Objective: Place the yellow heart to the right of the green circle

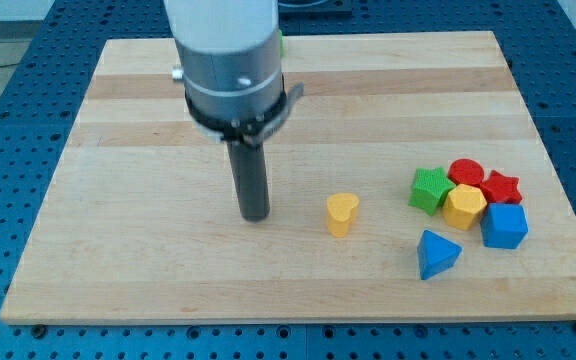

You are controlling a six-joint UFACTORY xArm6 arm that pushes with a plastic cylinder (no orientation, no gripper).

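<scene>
The yellow heart (342, 213) stands on the wooden board (118, 150), a little below its middle. My tip (256, 216) rests on the board to the heart's left, a short gap away and not touching it. A thin sliver of green (281, 42) shows at the view's top beside the arm body. The arm hides the rest, so I cannot tell if it is the green circle.
A cluster of blocks sits at the view's right: a green star (429, 190), a red circle (466, 172), a red star (501, 187), a yellow hexagon (464, 207) and a blue block (504, 226). A blue triangle (437, 254) lies just below them.
</scene>
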